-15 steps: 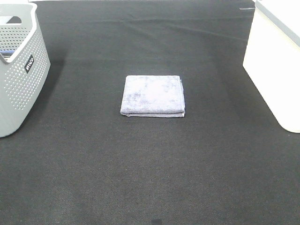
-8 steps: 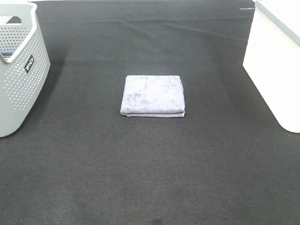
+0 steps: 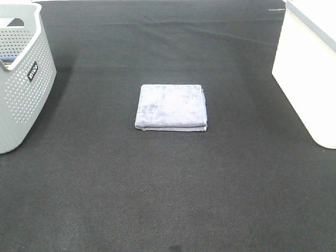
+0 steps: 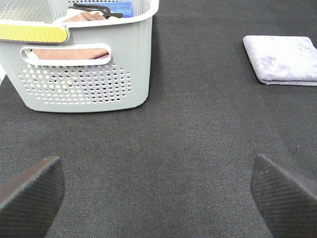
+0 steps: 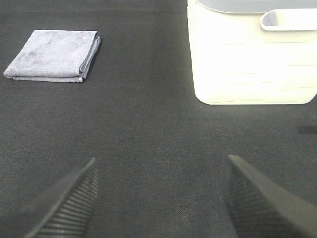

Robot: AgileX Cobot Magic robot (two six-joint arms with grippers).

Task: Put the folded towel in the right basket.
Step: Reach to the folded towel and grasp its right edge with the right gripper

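**Towel untouched, approach pending**

The folded towel (image 3: 171, 107) lies flat mid-worktop (image 3: 168, 199), well apart from the white right basket (image 3: 307, 79). Spread wide and empty: left fingers (image 4: 30, 191), right fingers (image 5: 67, 198). Next, I reckon, the right arm reaches in and pinches it.

Lavender towel (image 3: 171, 106), white right basket (image 3: 306, 79), grey left basket (image 3: 23, 94) — perforated dots, black mat (image 3: 168, 199)

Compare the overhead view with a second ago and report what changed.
Nothing visibly changed. The folded towel still lies flat on the black mat between the grey basket and the white basket, and no arm has entered the overhead view.
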